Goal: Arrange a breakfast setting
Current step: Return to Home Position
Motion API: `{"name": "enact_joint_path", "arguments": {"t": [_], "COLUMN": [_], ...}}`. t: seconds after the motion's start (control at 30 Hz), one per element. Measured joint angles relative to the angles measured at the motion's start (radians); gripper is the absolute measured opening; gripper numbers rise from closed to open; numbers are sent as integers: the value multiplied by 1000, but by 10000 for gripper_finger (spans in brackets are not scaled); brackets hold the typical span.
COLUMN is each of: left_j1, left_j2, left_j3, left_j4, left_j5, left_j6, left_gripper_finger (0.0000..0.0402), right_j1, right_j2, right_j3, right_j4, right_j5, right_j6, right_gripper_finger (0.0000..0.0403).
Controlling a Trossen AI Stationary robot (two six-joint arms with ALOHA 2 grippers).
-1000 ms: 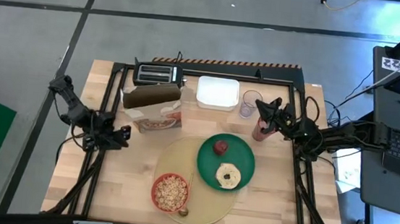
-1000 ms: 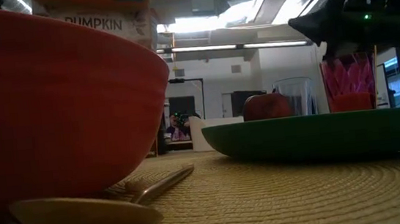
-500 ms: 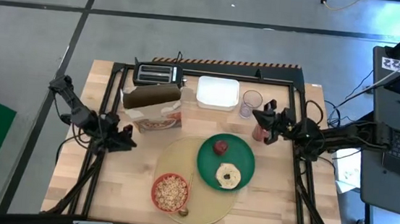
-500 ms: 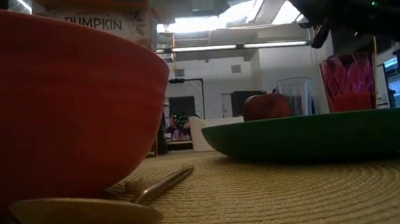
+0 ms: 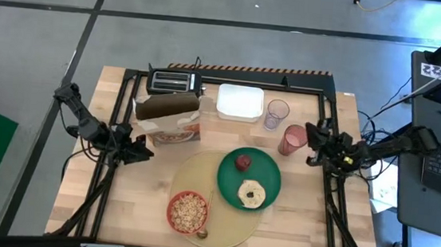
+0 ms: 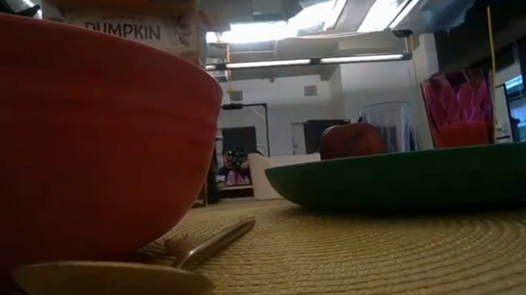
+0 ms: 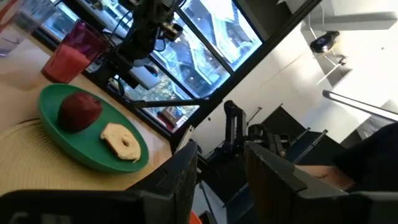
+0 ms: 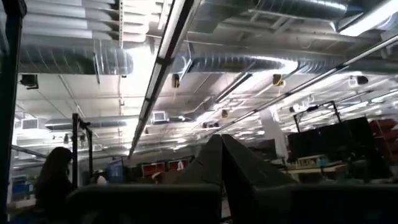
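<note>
Since it left the pink cup (image 5: 292, 139), right gripper (image 5: 315, 146) drawn back, closed empty, left gripper (image 5: 140, 150) parted.

Low view: red bowl (image 6: 68, 137) cut off at left & top edges, its cereal (image 5: 188, 210) hidden; bagel (image 5: 251, 193) hidden behind green plate (image 6: 421, 179) rim; cereal box (image 6: 135, 19) top cropped; tan mat (image 6: 400, 260) runs off btm edge

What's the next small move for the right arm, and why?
Probably draw the right gripper back to its side of the table and park it. It is shut on nothing, apart from the pink cup, which stands upright beside the plate; apple and bagel lie on the plate, so nothing seems left to place.
</note>
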State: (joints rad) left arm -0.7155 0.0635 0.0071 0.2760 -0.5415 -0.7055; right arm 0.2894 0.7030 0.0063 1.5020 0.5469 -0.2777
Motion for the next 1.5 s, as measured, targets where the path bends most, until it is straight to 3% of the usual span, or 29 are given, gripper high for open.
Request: {"name": "enact_joint_path", "arguments": {"t": [0.23, 0.47, 0.57, 0.73, 0.83, 1.1, 1.27, 1.5], "left_j1": [0, 0, 0, 0, 0, 0, 0, 0], "left_j2": [0, 0, -1, 0, 0, 0, 0, 2], "left_j3": [0, 0, 1, 1, 1, 1, 1, 1], "left_j4": [-1, 1, -5, -8, -19, -61, -140, -206], "left_j5": [-8, -24, -24, -21, -23, -17, -18, -16], "left_j6": [-1, -5, -24, -25, -25, 5, 23, 140], "left_gripper_finger": [127, 127, 127, 127, 127, 127, 127, 127], "right_j1": [25, 26, 26, 26, 25, 25, 25, 25], "right_j2": [-290, -696, -700, -699, -698, -700, -700, -699], "right_j3": [0, 1, 2, 1, 1, 1, 1, 1], "right_j4": [-163, -692, -801, -1053, -1109, -1190, -1328, -1371], "right_j5": [26, 29, 19, -96, -200, -395, -430, -518], "right_j6": [-151, -76, -3, 235, 308, 328, 380, 377], "right_gripper_finger": [3, 3, 3, 3, 3, 3, 3, 3]}}
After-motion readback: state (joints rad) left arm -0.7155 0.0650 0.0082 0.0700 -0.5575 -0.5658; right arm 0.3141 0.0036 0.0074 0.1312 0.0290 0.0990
